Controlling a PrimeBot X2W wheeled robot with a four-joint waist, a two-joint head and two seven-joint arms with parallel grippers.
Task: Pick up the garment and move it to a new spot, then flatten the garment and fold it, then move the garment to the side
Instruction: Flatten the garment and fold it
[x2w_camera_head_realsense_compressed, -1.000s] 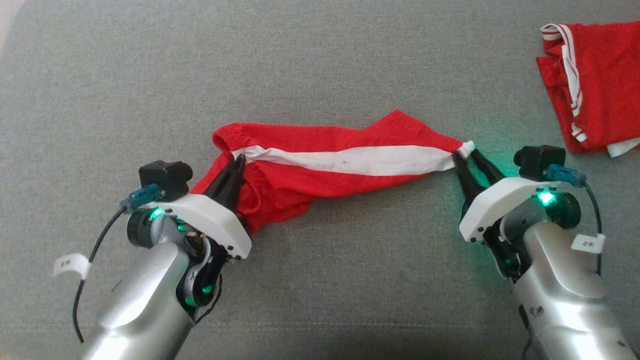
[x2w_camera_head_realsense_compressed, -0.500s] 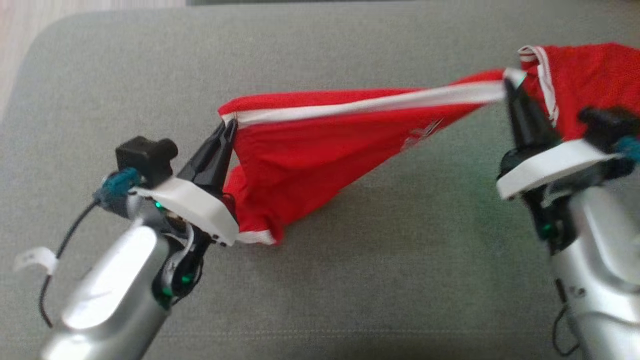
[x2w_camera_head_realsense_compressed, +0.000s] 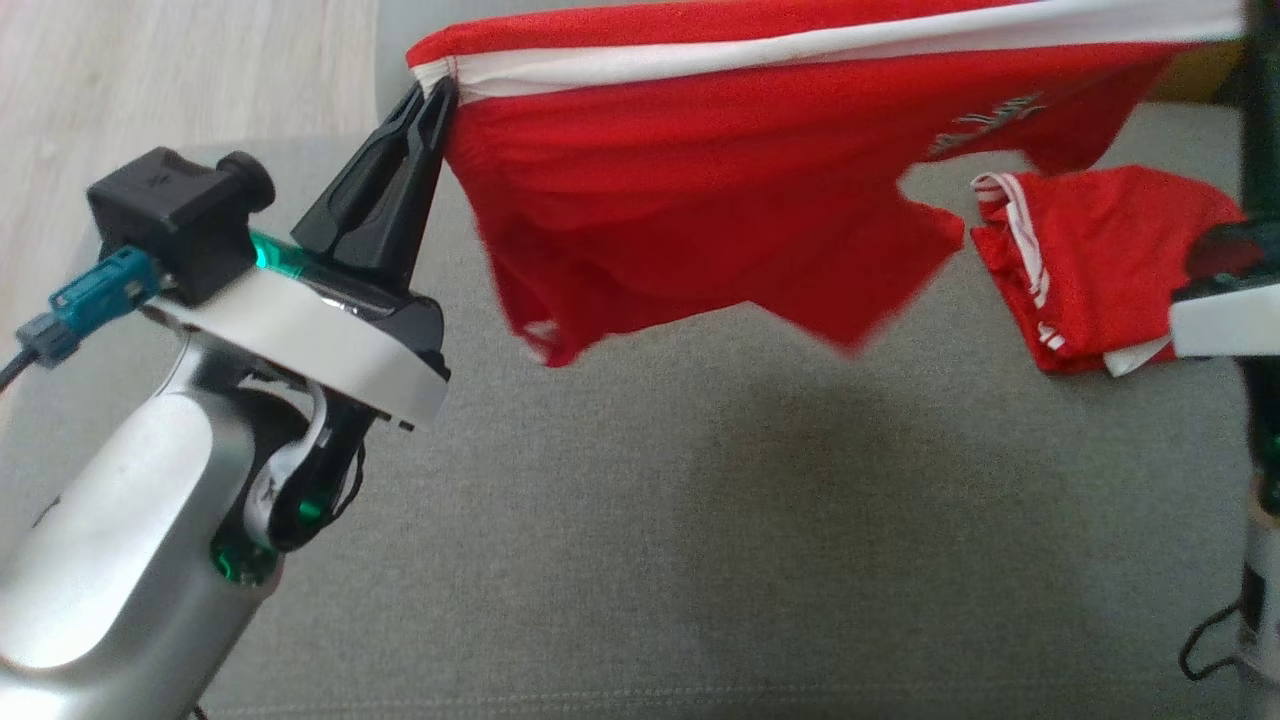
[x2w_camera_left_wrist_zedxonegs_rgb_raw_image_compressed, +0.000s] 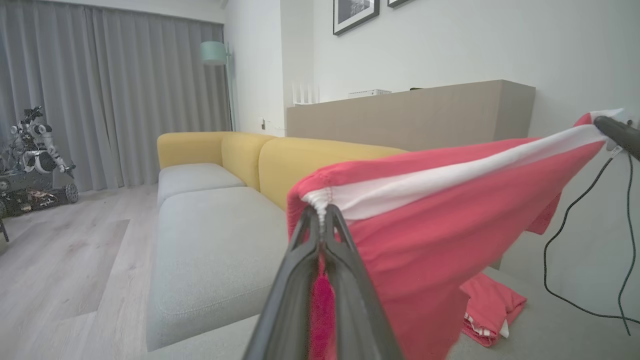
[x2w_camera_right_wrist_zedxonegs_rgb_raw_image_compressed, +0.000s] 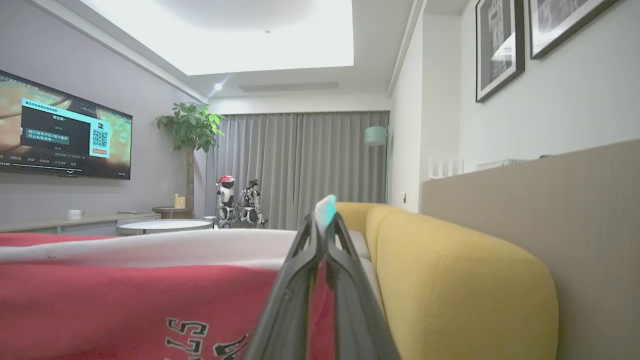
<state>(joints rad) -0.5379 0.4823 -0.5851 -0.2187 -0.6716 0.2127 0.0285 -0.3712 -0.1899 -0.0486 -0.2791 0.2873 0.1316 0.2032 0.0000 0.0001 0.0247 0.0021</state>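
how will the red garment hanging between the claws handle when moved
Probably floppy: the garment sags in loose folds below the white stripe stretched between the left claw and right claw. Likely light, since two pinched corners carry it.

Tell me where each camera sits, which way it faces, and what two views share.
Head view: on the head, looking down at the grey cushion; left gripper and forearm show, holding the garment.
Left wrist view: along its shut fingers, past the garment toward the yellow sofa back and curtains.
Right wrist view: along the right gripper, shut on the garment's white edge, toward the curtains.
Shared: both wrist views show sofa back and curtains.
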